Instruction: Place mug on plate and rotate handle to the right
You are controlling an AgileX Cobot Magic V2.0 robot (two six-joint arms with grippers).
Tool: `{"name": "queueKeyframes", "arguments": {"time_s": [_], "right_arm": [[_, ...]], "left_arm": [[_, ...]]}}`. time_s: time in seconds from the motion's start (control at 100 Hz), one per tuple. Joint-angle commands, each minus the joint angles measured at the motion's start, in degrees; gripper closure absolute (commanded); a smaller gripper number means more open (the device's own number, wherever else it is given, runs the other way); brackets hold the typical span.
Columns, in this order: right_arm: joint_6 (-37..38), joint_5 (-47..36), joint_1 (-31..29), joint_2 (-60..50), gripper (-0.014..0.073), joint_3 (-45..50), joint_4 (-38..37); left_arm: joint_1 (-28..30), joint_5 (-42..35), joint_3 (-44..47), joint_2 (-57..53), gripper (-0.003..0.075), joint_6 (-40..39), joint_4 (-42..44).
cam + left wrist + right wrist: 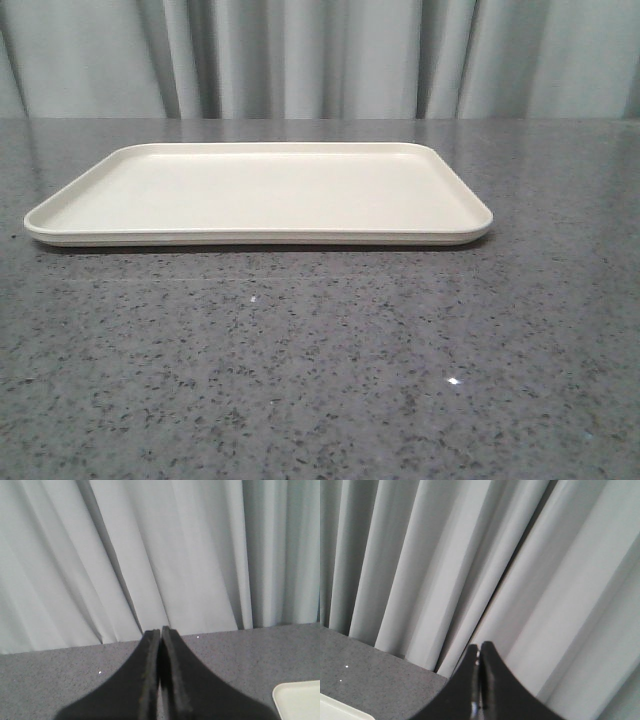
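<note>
Well, the grey speckled table (pixel 320 380) runs wide under pale curtains (pixel 320 55), and the cream plate (pixel 260 190) lies flat at its middle, bare. No mug shows in any view, so I cannot say where it stands. The left gripper (pixel 161 630) and right gripper (pixel 480 647) each hang above the table facing the curtains, jaws pressed together with nothing between them; neither arm appears from the front. A corner of the plate peeks into each wrist view. Going by the task, a mug should be stiff, smooth and breakable; I'd take it across the body or rim, leaving the handle free to turn.
</note>
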Motion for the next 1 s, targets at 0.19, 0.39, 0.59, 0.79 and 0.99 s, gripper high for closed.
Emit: {"name": "queueKeyframes", "arguments": {"time_s": [0.19, 0.39, 0.59, 0.79, 0.99], "right_arm": [[-0.72, -2.81, -0.11, 1.35, 0.0426, -2.57, -0.77], [-0.72, -3.65, -0.11, 1.35, 0.0307, -2.57, -0.77], [-0.72, -5.38, -0.11, 1.35, 0.0288, -2.57, -0.88], [-0.72, -6.15, -0.11, 1.3, 0.0288, -2.57, -0.88], [-0.72, -5.06, -0.11, 1.3, 0.0288, -2.57, -1.03]], "left_arm": [[0.1, 1.07, -5.88, 5.1, 0.0739, 0.84, 0.27], [0.1, 2.65, -6.17, 6.72, 0.0738, 0.84, -0.06], [0.1, 4.67, -7.16, 8.11, 0.0687, 1.0, -1.28], [0.1, 5.61, -8.05, 8.88, 0.052, 1.0, -1.28], [0.1, 6.86, -8.07, 9.01, 0.04, 1.0, -1.28]]}}
